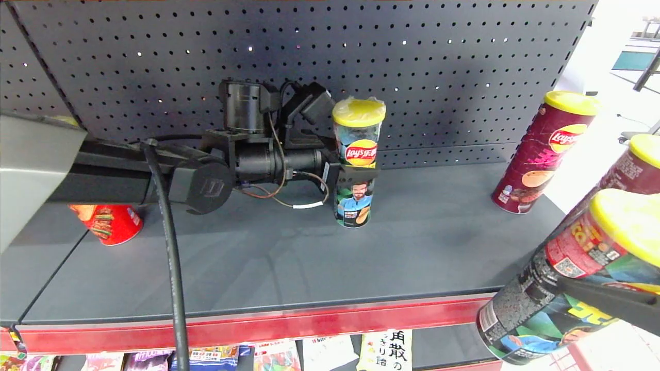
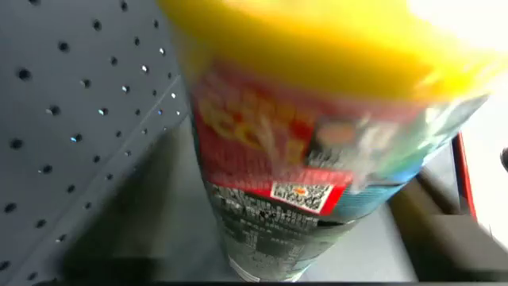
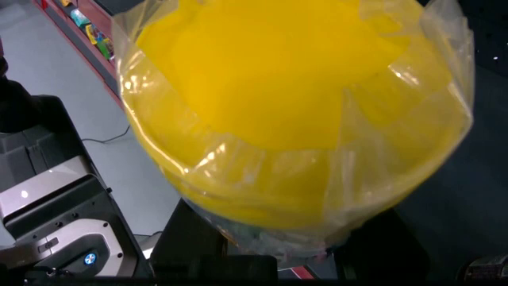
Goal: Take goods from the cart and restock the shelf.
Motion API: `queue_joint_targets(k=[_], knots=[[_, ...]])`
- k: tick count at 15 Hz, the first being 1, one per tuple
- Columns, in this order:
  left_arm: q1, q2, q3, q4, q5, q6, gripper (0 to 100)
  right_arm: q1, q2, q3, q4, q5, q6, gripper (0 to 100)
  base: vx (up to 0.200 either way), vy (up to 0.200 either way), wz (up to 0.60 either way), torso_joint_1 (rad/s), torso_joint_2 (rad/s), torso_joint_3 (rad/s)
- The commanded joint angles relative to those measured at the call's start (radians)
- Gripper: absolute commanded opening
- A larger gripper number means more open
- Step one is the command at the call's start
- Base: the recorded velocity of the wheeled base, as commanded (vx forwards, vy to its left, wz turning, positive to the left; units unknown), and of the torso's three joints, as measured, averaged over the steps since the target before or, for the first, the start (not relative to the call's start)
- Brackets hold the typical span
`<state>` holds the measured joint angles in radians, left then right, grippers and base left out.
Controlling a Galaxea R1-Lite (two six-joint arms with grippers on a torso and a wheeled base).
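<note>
Left gripper (image 1: 356, 175) is closing round the blue can (image 1: 358, 136), which stands upright on the shelf (image 1: 423, 247), well left of the maroon can (image 1: 541, 154). Right gripper (image 1: 611, 301) clasps a second can (image 1: 557, 278) (long axis tilted), in front of the maroon can and off the shelf's edge.

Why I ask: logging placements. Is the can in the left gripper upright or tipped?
Upright: the can stands vertically on the shelf, yellow lid up, left gripper closing around its middle.

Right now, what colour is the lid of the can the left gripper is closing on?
Yellow lid on the can, under clear wrap; head view shows it best.
</note>
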<state>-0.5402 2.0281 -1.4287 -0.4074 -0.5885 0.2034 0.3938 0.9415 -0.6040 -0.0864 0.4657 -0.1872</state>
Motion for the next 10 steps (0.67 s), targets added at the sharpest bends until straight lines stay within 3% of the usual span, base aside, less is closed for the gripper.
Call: queue_joint_targets(k=[1, 4, 10], knots=[[-0.004, 0.008, -0.001, 0.001, -0.001, -0.001, 0, 0.000, 0.003, 0.000, -0.001, 0.001, 0.000, 0, 0.000, 0.000, 0.00, 0.000, 0.00, 0.000], [-0.003, -0.020, 0.024, -0.004, -0.002, -0.002, 0, 0.000, 0.005, -0.002, -0.001, 0.004, -0.001, 0, 0.000, 0.000, 0.00, 0.000, 0.00, 0.000], [-0.018, -0.218, 0.260, -0.004, -0.010, -0.004, 0, 0.000, 0.011, 0.000, -0.003, 0.004, 0.000, 0, 0.000, 0.000, 0.00, 0.000, 0.00, 0.000]])
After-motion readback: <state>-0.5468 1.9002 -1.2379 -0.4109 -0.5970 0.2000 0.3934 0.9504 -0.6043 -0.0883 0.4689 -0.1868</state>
